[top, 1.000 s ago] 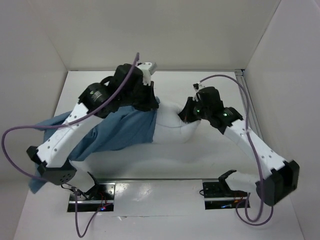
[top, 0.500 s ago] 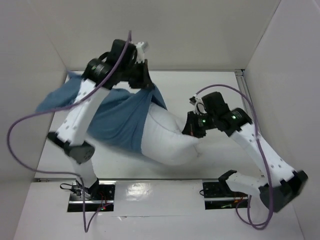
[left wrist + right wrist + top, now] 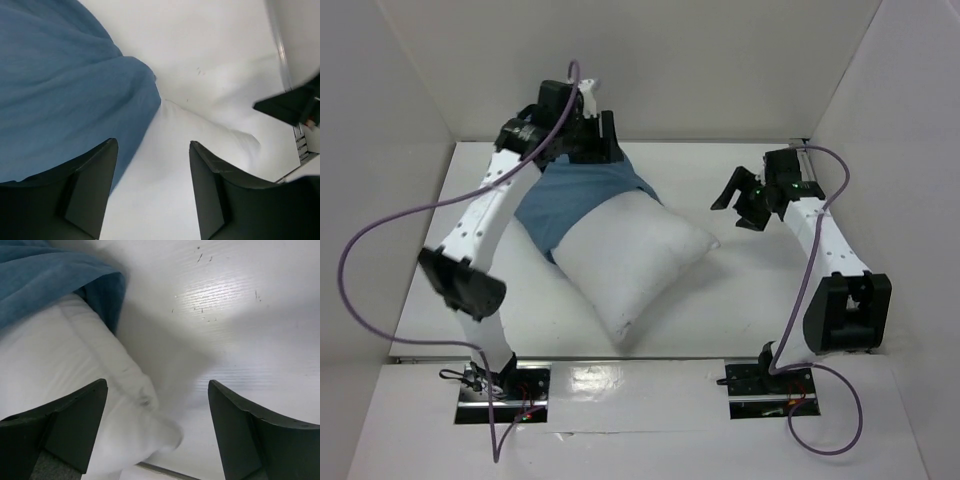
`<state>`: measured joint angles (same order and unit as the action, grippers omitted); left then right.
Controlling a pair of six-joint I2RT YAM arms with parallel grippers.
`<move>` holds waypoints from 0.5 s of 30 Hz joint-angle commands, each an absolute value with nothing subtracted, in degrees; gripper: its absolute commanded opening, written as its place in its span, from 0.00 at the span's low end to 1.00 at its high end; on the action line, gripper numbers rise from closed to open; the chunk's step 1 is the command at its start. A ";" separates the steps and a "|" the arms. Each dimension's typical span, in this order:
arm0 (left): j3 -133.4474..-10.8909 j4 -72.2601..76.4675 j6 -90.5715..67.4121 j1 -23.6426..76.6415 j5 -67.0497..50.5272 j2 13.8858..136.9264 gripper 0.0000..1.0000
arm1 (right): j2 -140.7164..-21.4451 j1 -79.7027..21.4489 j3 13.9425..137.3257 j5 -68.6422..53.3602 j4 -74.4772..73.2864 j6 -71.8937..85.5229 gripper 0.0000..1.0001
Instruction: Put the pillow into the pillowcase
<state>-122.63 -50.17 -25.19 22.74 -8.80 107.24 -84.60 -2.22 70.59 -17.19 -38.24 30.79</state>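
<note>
On a white table (image 3: 750,300) boxed in by plain white walls (image 3: 700,70) at the back and both sides, the pillow (image 3: 635,265) lies slantwise at mid-table, one corner pointing toward the near edge and another toward the right arm. Its far left end is covered by the dusty-blue pillowcase (image 3: 570,190), which spreads in wrinkles toward the back wall. Most of the white cushion lies bare, and whether the covered end sits inside the sack or merely under it cannot be told.

Faint scuffs (image 3: 200,257) mark the tabletop beside the pillow's right corner.

The left gripper (image 3: 152,145) hangs over the far end of the pillowcase near the back wall. Its jaws are spread wide and grip nothing, and below them the blue hem meets the white fabric.

The right gripper (image 3: 157,384) hovers at the right of the table, just off the pillow's corner. Its jaws gape as well, and nothing is held between them. Purple cables (image 3: 380,250) loop from both arms.
</note>
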 commanded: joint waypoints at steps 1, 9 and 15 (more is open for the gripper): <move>-117.62 -48.60 -20.75 24.87 -3.27 96.52 0.72 | -79.11 -2.37 72.52 -12.23 -35.94 29.01 0.88; -97.15 -46.06 -12.40 26.10 7.20 89.30 0.91 | -69.10 -9.04 66.10 -19.16 -37.62 30.92 0.94; -90.71 -45.35 -11.69 26.63 12.81 89.30 0.91 | -64.69 -22.65 56.79 -19.34 -31.12 42.52 0.98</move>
<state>-91.37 -46.17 -13.76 26.20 7.68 91.02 -65.98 -18.57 59.64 -18.37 -36.07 35.55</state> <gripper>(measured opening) 0.908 0.982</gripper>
